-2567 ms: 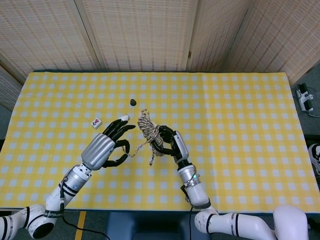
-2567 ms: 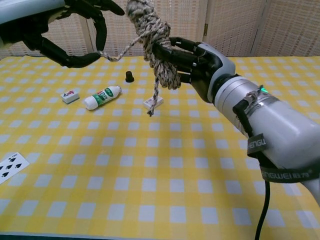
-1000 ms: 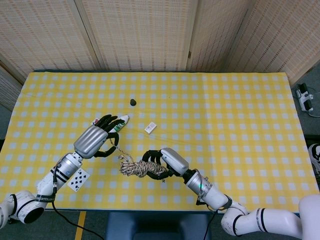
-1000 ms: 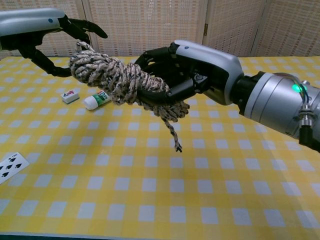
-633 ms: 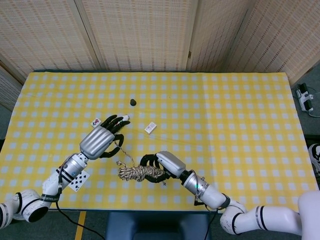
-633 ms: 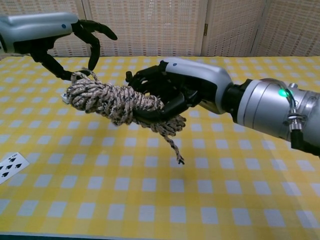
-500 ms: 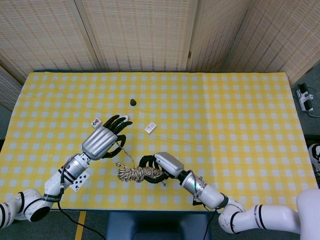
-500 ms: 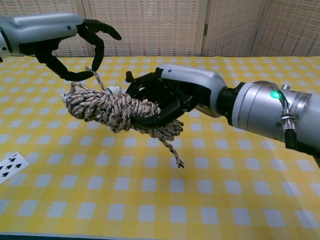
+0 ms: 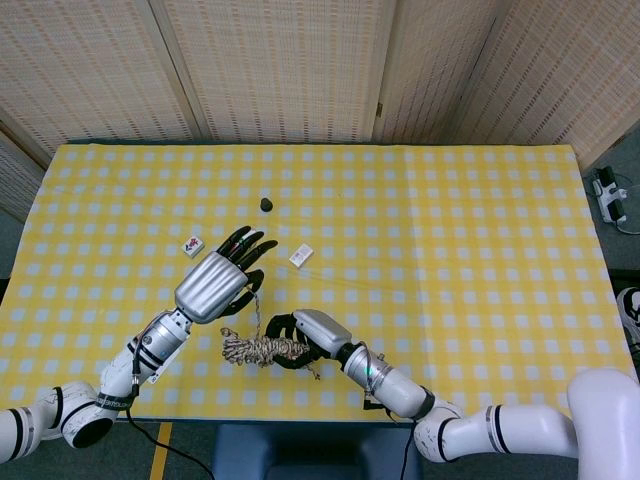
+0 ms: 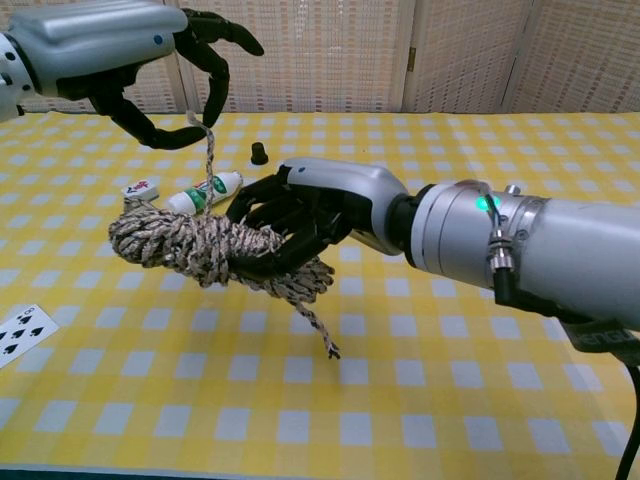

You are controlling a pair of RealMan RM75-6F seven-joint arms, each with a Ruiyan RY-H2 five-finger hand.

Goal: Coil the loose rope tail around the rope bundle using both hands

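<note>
The rope bundle (image 10: pixel 185 245) is a thick speckled coil lying sideways above the table, also seen in the head view (image 9: pixel 252 349). My right hand (image 10: pixel 300 215) grips its right end from behind, fingers wrapped round it (image 9: pixel 305 335). A loose rope tail (image 10: pixel 209 155) runs straight up from the bundle to my left hand (image 10: pixel 150 55), which pinches it between thumb and a finger. From above, the left hand (image 9: pixel 215 285) sits just above and left of the bundle. A second short end (image 10: pixel 318 330) dangles below the right hand.
On the yellow checked cloth (image 10: pixel 420 400) lie a small white bottle (image 10: pixel 205 194), a mahjong tile (image 10: pixel 140 189), a black cap (image 10: pixel 259 153) and a playing card (image 10: pixel 20 333) at the near left. A small white block (image 9: pixel 300 257) lies beyond the hands.
The right hand has carried the bundle lower and further left. The left hand has sunk a little and shifted right over the bundle, so the tail now runs straight up, taut.
</note>
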